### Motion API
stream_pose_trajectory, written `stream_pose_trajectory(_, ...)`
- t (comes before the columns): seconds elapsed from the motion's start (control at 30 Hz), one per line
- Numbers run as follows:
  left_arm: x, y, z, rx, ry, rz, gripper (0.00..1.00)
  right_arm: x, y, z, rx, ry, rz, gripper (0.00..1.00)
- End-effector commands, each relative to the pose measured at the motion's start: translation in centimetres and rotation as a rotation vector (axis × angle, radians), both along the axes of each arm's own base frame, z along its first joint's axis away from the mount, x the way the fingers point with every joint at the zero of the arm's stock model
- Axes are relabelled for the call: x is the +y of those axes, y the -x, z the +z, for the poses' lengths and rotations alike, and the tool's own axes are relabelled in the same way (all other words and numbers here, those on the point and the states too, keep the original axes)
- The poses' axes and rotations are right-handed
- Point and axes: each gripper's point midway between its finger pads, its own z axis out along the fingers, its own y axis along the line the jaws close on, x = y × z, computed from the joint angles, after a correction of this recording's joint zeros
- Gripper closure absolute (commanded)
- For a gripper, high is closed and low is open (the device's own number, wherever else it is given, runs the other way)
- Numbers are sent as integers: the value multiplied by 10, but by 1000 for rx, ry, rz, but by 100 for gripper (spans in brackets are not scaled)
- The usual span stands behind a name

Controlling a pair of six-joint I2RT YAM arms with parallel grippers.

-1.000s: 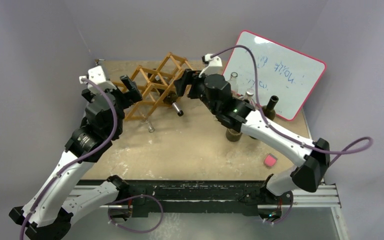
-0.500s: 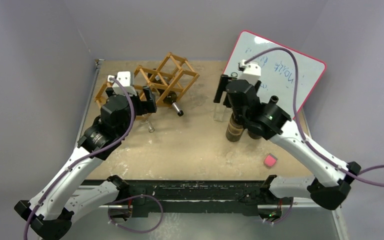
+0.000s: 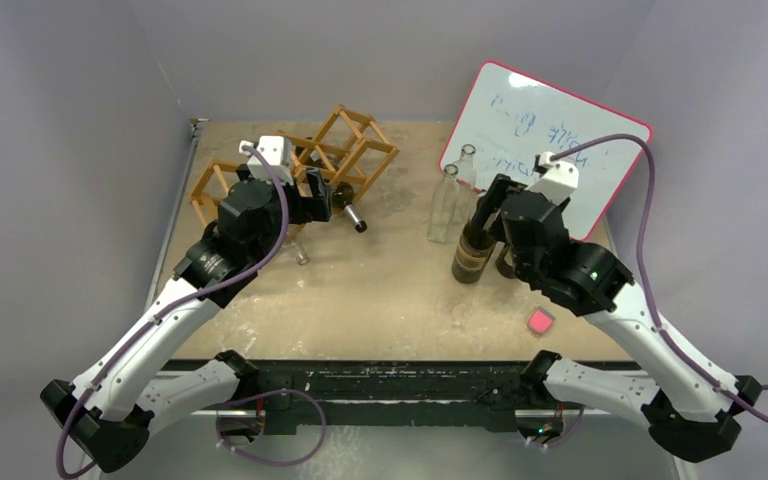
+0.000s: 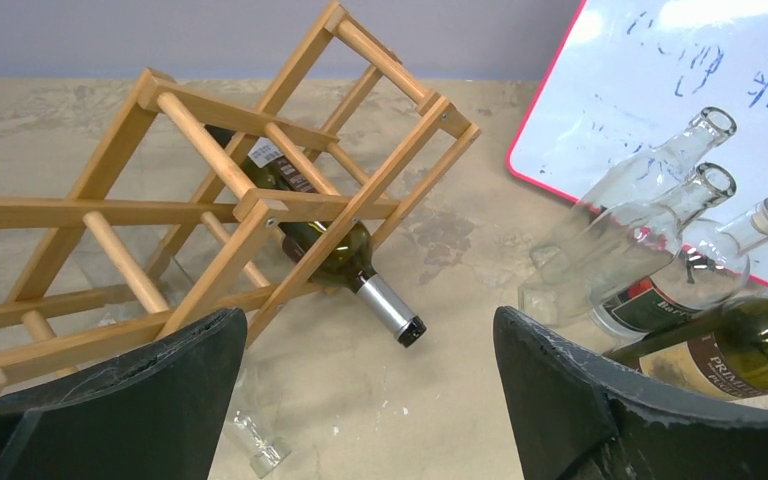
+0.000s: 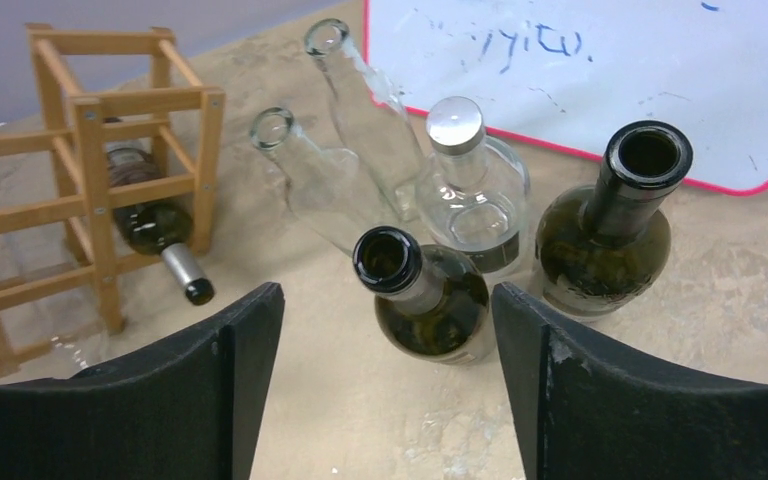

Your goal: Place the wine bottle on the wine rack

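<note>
The table (image 3: 380,290) carries everything. A whiteboard (image 3: 560,120) leans at its far right corner. The rack (image 3: 371,122) sits far left, skewed, its right end raised. One dark racked bottle (image 4: 335,250) lies in a cell, its capped neck poking out toward the near right, over the table.

The left gripper (image 4: 368,330) hangs just near of the rack, jaws spread wide, holding nothing. The right gripper (image 5: 385,300) hangs over the group of bottles at the right, also spread and empty. In its wrist view an open bottle (image 5: 430,300), dark green and upright, stands between its fingers without touching them.

Just right of that stands a second dark bottle (image 5: 605,240), also uncapped. Behind the two stands a clear flask (image 5: 470,190) with a silver cap, and to its left two tall clear bottles (image 5: 360,90), all close together in front of the whiteboard.

What seems to be a clear bottle (image 4: 255,440) lies on the table at the rack's near edge. A small pink block (image 3: 538,321) sits near right, apart from the bottles.
</note>
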Motion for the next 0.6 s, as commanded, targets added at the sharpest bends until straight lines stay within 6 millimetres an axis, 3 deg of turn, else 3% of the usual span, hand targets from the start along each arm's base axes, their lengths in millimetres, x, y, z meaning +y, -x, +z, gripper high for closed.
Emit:
stream_pose_trajectory(0.0,-10,-3,21,-53,61,-35,8,-7,-12,-15,42,30,-55,26)
stream_pose_trajectory(0.3,-9,-2,20,-49,62,-29,8,-2,-36,-40,98,107,-29,41)
stream_pose_trajectory(0.57,-5,-3,16,-42,58,-6,9,8,-42,-47,142,221,67,63)
